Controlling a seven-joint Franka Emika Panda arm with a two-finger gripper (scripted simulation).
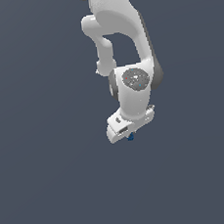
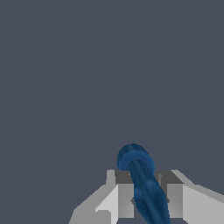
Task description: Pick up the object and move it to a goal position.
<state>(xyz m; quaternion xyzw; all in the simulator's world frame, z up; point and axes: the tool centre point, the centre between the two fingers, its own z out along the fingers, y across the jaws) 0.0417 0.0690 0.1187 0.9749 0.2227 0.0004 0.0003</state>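
Observation:
The object [image 2: 140, 175] is dark blue. In the wrist view it shows as a rounded head with a stem that runs down between my two fingers [image 2: 124, 192], which press on it from both sides. In the exterior view only a tiny dark blue lump [image 1: 130, 137] shows, sticking out just under the white hand. My gripper [image 1: 128, 134] is shut on the object. The fingers themselves are mostly hidden behind the hand in the exterior view.
The white arm [image 1: 126, 43] comes down from the top of the exterior view. The background is a plain dark grey-blue surface [image 1: 41, 166] all round. No goal marker shows in either view.

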